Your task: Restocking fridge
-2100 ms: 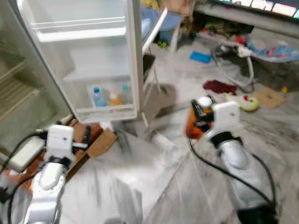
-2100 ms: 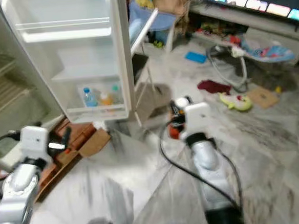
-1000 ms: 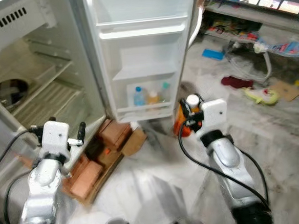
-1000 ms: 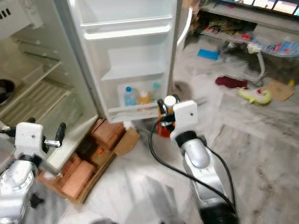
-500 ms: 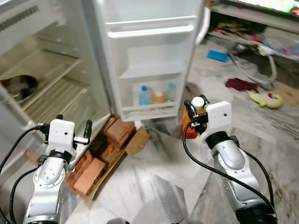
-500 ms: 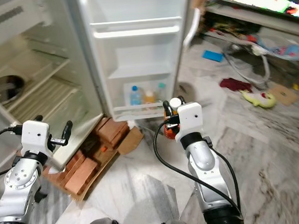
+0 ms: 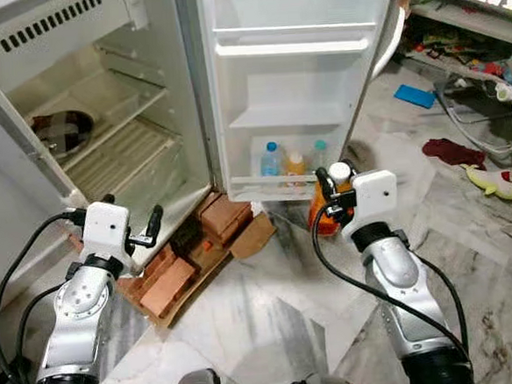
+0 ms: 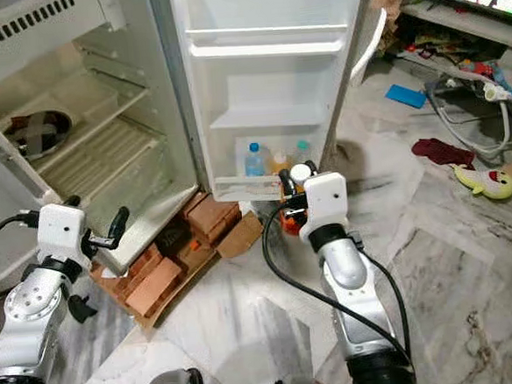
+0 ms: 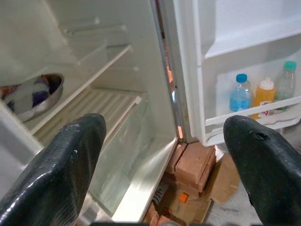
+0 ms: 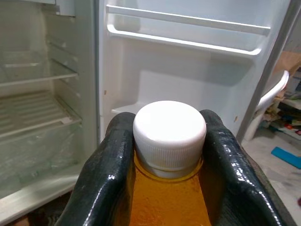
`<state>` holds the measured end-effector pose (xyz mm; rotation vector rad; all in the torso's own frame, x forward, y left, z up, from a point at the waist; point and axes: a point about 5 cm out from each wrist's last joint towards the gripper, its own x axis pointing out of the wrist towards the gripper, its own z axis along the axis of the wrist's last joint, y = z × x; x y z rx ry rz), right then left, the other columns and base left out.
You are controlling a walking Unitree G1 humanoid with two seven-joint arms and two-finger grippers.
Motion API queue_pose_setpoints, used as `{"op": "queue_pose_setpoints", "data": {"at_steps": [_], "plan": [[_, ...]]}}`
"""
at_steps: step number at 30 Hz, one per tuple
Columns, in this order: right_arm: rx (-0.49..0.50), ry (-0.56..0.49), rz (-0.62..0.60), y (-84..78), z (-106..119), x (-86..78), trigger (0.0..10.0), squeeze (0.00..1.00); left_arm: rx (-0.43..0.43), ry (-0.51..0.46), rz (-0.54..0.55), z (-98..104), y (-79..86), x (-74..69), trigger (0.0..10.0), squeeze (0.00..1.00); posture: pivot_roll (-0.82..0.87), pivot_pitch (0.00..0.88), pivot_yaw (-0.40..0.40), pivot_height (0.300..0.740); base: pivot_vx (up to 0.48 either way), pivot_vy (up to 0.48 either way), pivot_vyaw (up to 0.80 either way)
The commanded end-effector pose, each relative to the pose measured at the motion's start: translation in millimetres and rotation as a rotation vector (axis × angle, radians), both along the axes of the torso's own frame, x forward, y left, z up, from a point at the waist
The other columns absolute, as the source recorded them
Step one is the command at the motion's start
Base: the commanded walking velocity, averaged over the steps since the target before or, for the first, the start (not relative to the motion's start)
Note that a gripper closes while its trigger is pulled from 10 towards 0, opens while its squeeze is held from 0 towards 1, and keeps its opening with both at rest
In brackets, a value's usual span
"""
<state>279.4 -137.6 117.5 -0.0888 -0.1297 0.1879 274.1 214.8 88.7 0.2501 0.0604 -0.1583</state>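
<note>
Right gripper (image 10: 167, 155) clamps orange bottle (image 10: 167, 202), fridge door (image 7: 305, 74) nearer; left gripper (image 9: 164, 155) spread

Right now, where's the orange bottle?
The orange bottle is held by its neck in the right hand, in front of the open fridge door, just right of the three small bottles on its bottom shelf.
</note>
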Motion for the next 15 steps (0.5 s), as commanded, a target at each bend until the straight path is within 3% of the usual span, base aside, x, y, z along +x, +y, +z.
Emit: {"op": "queue_pose_setpoints", "data": {"at_steps": [1,9,15], "plan": [[0.008,-0.012,0.012,3.0,3.4,0.4,10.0,0.0,0.001,0.006,-0.003,-1.5,0.8,-2.1,10.0,0.0,0.0,0.082,-0.044,0.74,0.0,0.431,0.0],[0.012,-0.003,0.02,4.2,2.1,-0.4,10.0,0.0,-0.008,0.003,-0.008,-1.2,-2.0,0.1,10.0,0.0,0.0,0.082,-0.044,0.74,0.0,0.384,0.0],[0.007,-0.003,0.016,2.2,1.9,0.5,10.0,0.0,-0.011,0.005,-0.004,-1.5,-2.4,0.5,10.0,0.0,0.0,0.082,-0.044,0.74,0.0,0.0,0.0]]}}
